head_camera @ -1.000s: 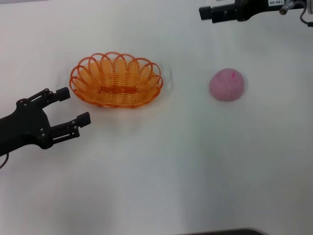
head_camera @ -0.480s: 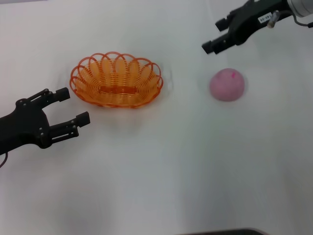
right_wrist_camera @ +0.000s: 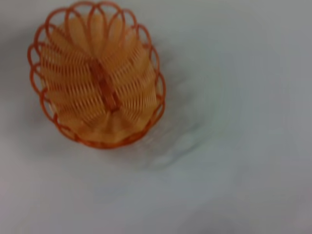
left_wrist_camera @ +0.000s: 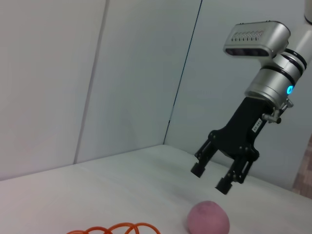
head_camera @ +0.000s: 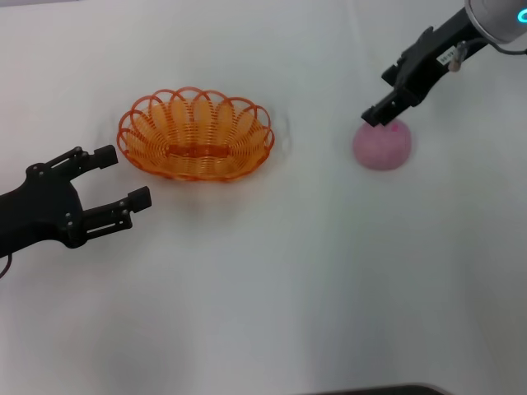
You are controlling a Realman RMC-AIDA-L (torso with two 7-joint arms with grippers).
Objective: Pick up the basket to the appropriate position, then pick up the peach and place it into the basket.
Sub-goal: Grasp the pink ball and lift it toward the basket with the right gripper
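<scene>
The right gripper point(head_camera: 377, 116) hangs just above the peach point(head_camera: 383, 142) on the white desk point(head_camera: 288, 271), its black fingers point(left_wrist_camera: 197, 169) spread apart and pointing down, not touching the fruit. The left wrist view shows the gap plainly: the right gripper point(left_wrist_camera: 210, 177) hovers over the pink peach point(left_wrist_camera: 208, 218) with both fingertips clear of its top. The peach rests on the desk to the robot's right, well apart from the basket point(head_camera: 196, 134).

The orange openwork basket stands upright on the desk to the left of centre, scalloped rim up and nothing inside it. The right wrist view looks down on the basket point(right_wrist_camera: 96, 77) and the bare desk point(right_wrist_camera: 234, 146) beside it; that arm's own fingers do not show there. A short arc of the basket's rim point(left_wrist_camera: 114, 228) also appears at the edge of the left wrist view.

The left gripper point(head_camera: 122, 178) is held low at the robot's left, near the basket's left end but not touching it, its two black fingers point(head_camera: 130, 203) spread apart and holding nothing.
</scene>
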